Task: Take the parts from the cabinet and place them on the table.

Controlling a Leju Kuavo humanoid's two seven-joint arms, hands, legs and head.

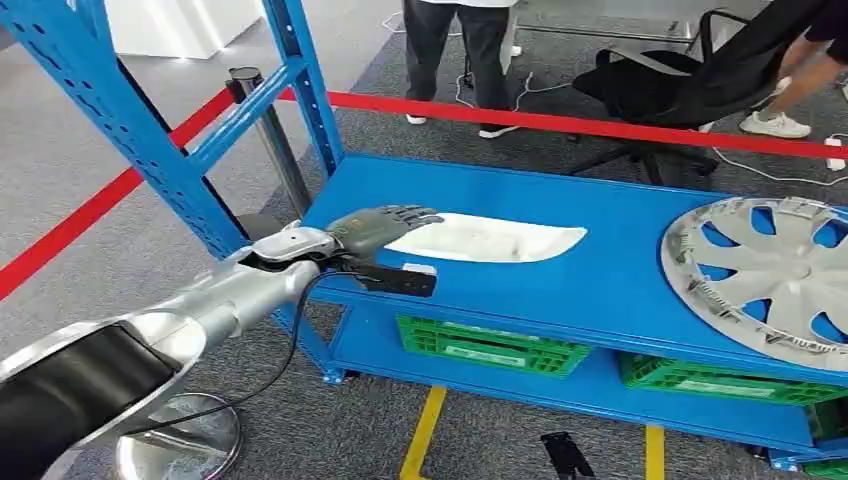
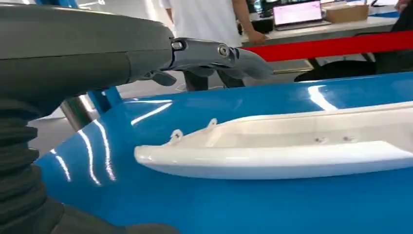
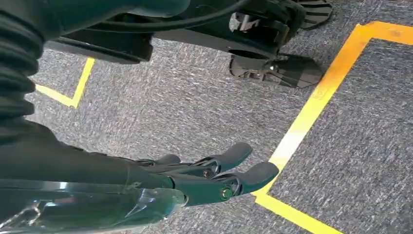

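Your left hand (image 1: 385,224) hovers released at the white part's (image 1: 490,240) nine-o'clock end, long axis toward three.

A long trim panel (image 1: 487,240) lies near the shelf's (image 1: 610,290) left edge. A hubcap (image 1: 765,275) sits at its right edge (crates (image 1: 490,346) on the level beneath).

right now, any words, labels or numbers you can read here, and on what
None can be read.
Green crates: pale labels on the front, too blurred to read.
Laptop screen: lit, its text too small to read.
White part, hubcap and blue shelf: no lettering shows.
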